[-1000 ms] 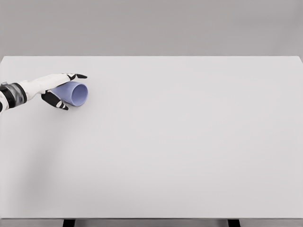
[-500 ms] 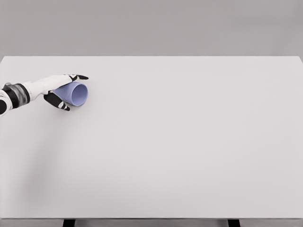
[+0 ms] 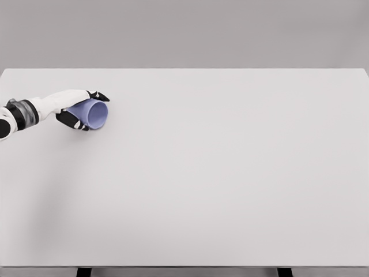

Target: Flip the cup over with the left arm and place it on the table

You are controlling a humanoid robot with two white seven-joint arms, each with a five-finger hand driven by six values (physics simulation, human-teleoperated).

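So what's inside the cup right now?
The cup lies on its side in the left hand, mouth facing right. Its visible interior looks empty; the deeper part is out of sight.

I counted one cup [image 3: 94, 113], one table [image 3: 219, 173], and one hand [image 3: 74, 108] of mine in view, the left.

Brightness: I see even, bright, diffuse light.
Shadows: only a faint soft patch on the table [image 3: 230, 173] at lower left (barely darker than the rest).
Glare: I find no hot spots.
Sharpness: edges slightly soft; table lines look straight.
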